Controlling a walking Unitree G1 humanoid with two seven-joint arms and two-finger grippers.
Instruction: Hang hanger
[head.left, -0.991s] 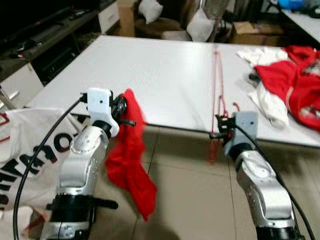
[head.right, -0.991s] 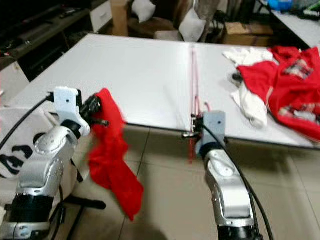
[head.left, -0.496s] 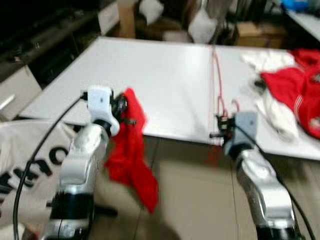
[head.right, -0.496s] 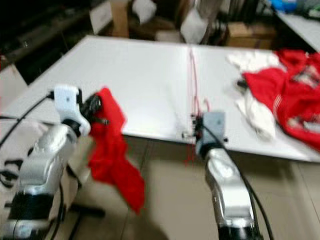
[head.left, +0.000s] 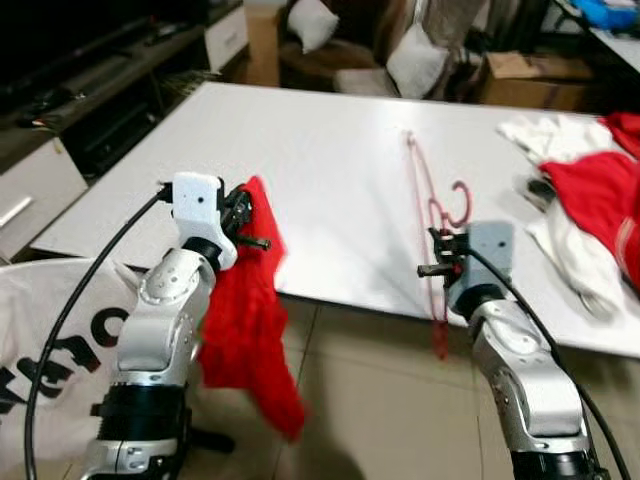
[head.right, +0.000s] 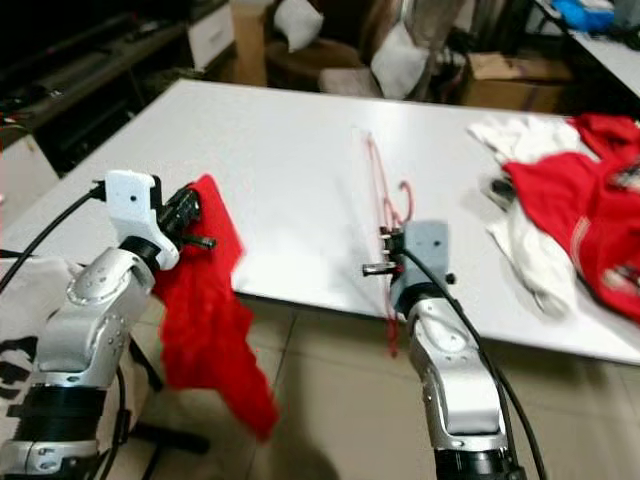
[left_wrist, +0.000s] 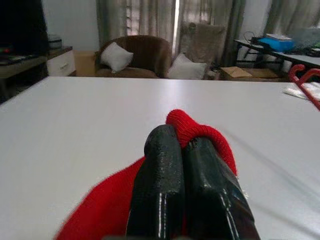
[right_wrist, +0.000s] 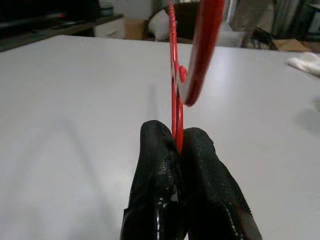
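A: Report status, left side first.

B: I see a white printed cloth (head.left: 50, 340) at the far left, below the table edge. My left gripper (head.left: 252, 215) sits at the near edge of the white table (head.left: 330, 140). Its fingers (left_wrist: 165, 185) are pressed together on a red garment (head.left: 245, 330), which hangs from the gripper down toward the tiled floor (head.left: 370, 410).

A: And the hanger?

B: The red hanger (head.left: 428, 215) is held above the table right of centre, with its hook (head.left: 458, 205) up in the air. One end extends past the near table edge. My right gripper (head.left: 436, 255) is at that edge, and its fingers (right_wrist: 200, 190) are clamped on the thin red wire of the hanger.

A: Anything further right?

B: A pile of red and white clothes (head.right: 560, 210) rests on the far right of the table, well apart from the hanger. Armchairs with white cushions (head.left: 415, 60) stand beyond the table.
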